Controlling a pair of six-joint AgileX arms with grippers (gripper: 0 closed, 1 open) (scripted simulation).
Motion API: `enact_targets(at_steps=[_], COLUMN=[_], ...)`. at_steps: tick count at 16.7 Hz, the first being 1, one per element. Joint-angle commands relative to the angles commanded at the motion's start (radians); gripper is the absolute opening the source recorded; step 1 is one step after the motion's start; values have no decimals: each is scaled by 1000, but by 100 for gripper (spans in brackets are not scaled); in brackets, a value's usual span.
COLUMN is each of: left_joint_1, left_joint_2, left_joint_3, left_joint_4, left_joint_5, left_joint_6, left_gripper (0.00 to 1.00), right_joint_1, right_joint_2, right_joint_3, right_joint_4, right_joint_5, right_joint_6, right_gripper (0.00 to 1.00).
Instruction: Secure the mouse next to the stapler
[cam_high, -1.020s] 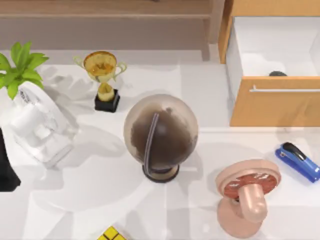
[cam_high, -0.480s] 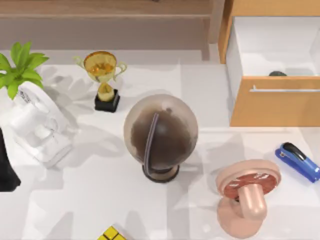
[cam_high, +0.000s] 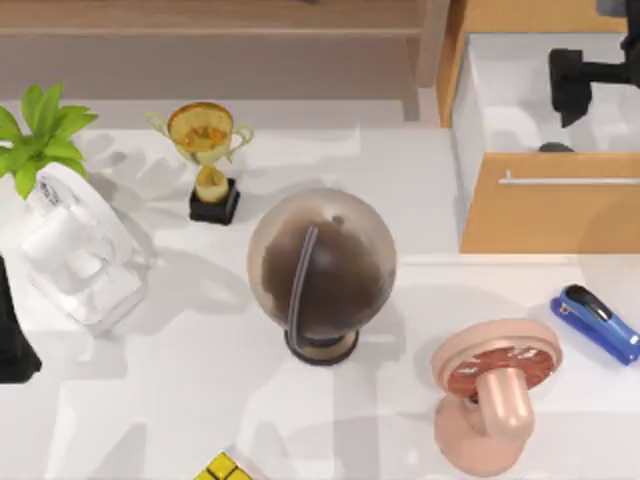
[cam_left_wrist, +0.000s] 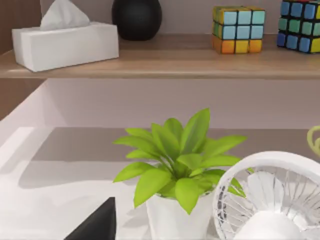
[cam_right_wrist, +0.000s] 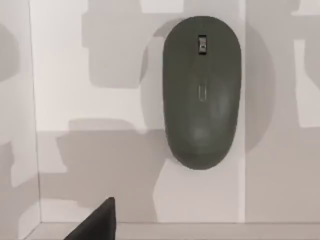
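Hovering right claw above mouse

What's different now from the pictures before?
The right gripper has come into the top view at the far right corner, above the open drawer where the mouse lies. It has not taken hold of anything. The mouse, stapler, globe, trophy and both fans stayed where they were.

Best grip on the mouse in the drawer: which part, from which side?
Come straight down from above: the mouse lies flat on the open drawer floor, close behind its front panel, so side approaches look blocked. Close across its narrow width at mid-body, where the long flanks run nearly parallel. The right tool hovers over the drawer.
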Motion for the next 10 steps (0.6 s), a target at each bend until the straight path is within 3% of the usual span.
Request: enact_targets(at_steps=[5, 10], left_joint_1=[0, 0], left_joint_2=[0, 0], left_joint_3=[0, 0], left_joint_4=[0, 0], left_joint_5=[0, 0], left_joint_6=[0, 0], left_gripper=[100, 100], right_joint_1=[21, 23], right_joint_2=[304, 395], right_joint_3=[280, 394], right_joint_4=[-166, -202], right_joint_5=[0, 32], right_joint_6=[22, 25], right_gripper=[100, 100])
